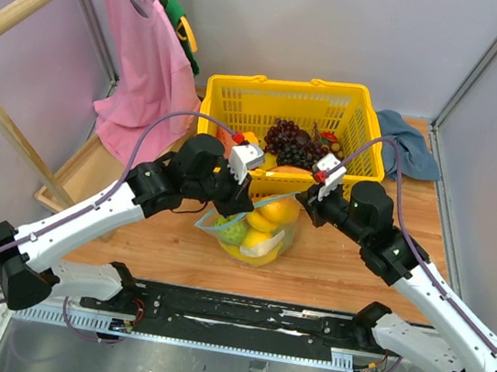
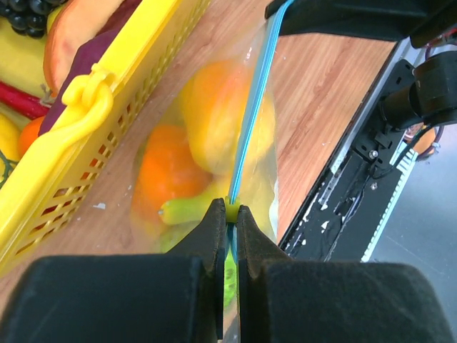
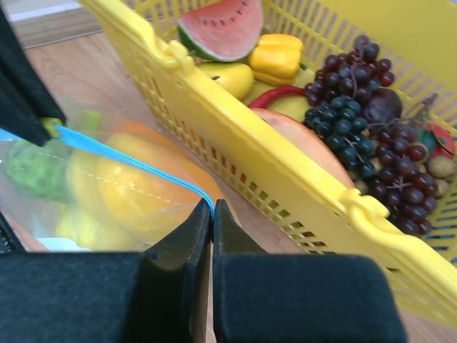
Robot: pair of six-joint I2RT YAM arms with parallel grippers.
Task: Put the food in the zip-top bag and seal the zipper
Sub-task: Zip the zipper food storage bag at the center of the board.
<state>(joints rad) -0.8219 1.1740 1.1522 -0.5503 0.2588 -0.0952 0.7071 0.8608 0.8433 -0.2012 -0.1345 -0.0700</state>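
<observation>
Left end effector (image 2: 228, 214): its black fingers filled the foot of its own wrist view, pressed together on the zipper (image 2: 251, 121) slider partway along the strip. Right end effector (image 3: 212, 209): fingers likewise closed, pinching the same blue strip at the far end. The strip ran straight and taut between them.

The zip-top bag (image 1: 256, 231) stood on the wooden surface (image 1: 348, 265), just in front of the yellow basket (image 1: 229, 91) and between the two arms, mouth edge up. Food was inside it: an orange one (image 2: 163, 171), yellow ones (image 3: 136, 186) and a bumpy green one (image 3: 34, 168).

Handling, as judged: the film looked thin, limp and slick, so the load would sag and roll if the bag were lifted by one corner. The fruits looked light and hard. The blue strip seemed the only firm part, and so the place to take hold, pinched at two points and kept in tension.

Views compared: the top camera gave the bag's place against the basket, but the wrists hid both pinches. The wrist cameras showed the pinches plainly. The right wrist view most plainly showed the grapes (image 3: 350, 121) and watermelon slice (image 3: 221, 25) in the basket. No view showed whether the strip was pressed shut along its length.
</observation>
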